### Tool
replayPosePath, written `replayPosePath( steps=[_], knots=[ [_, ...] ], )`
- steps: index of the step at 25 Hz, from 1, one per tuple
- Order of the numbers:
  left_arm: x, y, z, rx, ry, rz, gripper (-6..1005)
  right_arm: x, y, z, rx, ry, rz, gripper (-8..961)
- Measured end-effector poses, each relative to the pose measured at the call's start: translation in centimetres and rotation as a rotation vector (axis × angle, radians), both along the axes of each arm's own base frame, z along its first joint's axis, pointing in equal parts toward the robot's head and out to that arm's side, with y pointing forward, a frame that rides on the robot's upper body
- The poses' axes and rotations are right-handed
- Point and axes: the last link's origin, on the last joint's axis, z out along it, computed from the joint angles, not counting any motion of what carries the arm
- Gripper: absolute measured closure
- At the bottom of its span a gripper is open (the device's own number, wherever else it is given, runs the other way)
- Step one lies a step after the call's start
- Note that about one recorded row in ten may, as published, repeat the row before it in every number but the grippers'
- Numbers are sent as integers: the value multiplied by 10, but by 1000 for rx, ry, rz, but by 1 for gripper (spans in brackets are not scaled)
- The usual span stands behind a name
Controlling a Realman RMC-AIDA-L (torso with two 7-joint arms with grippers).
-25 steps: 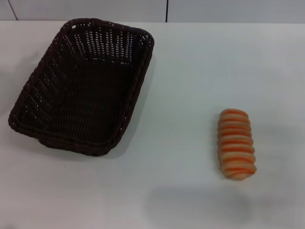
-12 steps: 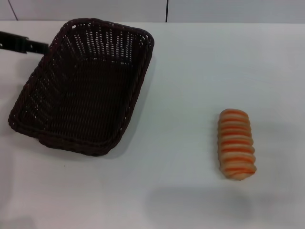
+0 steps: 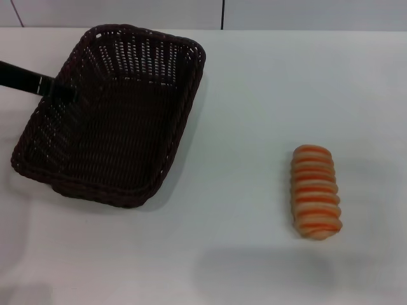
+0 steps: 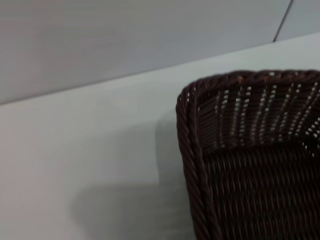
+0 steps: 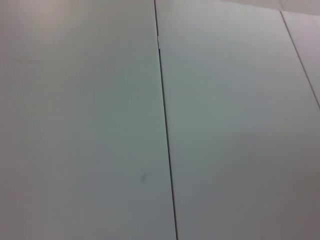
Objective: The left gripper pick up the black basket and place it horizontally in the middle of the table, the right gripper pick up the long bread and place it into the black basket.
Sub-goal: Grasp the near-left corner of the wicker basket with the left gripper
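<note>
The black basket [image 3: 114, 136] lies at the back left of the white table [image 3: 254, 95], its long side running slantwise away from me. One of its corners shows at the lower right of the left wrist view [image 4: 192, 150]. My left gripper [image 3: 60, 91] reaches in from the left edge as a black bar, and its tip is at the basket's left rim. The long bread [image 3: 315, 192], tan with orange stripes, lies alone at the front right of the table. My right gripper is out of view.
The table's back edge meets a pale wall with a dark vertical seam [image 3: 222, 14]. The right wrist view shows only pale panels with a dark seam [image 5: 165, 125]. A soft shadow lies on the table in front of the bread [image 3: 261, 273].
My left gripper came in from the left edge and has moved nearer to me along the basket's left rim. The basket and the bread have not moved.
</note>
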Motion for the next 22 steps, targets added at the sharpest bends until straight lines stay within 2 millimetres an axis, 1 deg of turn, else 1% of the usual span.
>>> replayPosePath(
  steps=[1,6,10,13,22],
  knots=[
    [0,0,0,0,0,0,246,0,0,0,0,0,0,320],
    [-13,4,-9,-15,8,33,251,-1,2,2,6,-1,3,322],
    [-15,5,-11,-19,13,37,255,0,3,2,6,-3,3,324],
    [-19,8,-17,-41,36,58,258,0,3,2,6,-6,2,325],
    [-23,8,-19,-55,65,54,267,1,3,2,6,-10,0,328]
  ],
)
